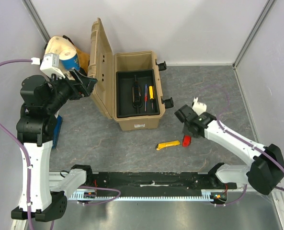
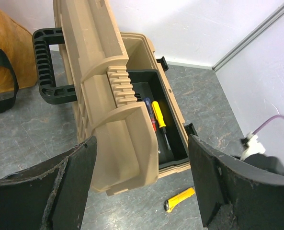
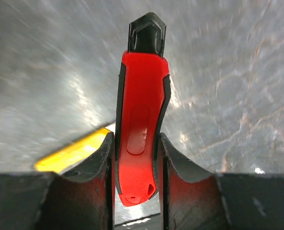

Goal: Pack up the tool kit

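One toolbox [image 1: 137, 123], two knives (red knife [image 3: 139, 139], yellow knife [image 1: 167, 145]) and two screwdrivers (yellow screwdriver [image 2: 158, 116], red-blue screwdriver [image 1: 145, 93]) are counted, plus seemingly one black brush

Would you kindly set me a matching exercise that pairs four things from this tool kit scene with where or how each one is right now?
Things:
1. red knife
2. yellow cutter
3. yellow-handled screwdriver
4. toolbox lid

Places or states:
A. swung up, open
B. in the black tray
C. between the fingers of the right gripper
D. on the table, in front of the toolbox

Pairs: 1-C, 2-D, 3-B, 4-A
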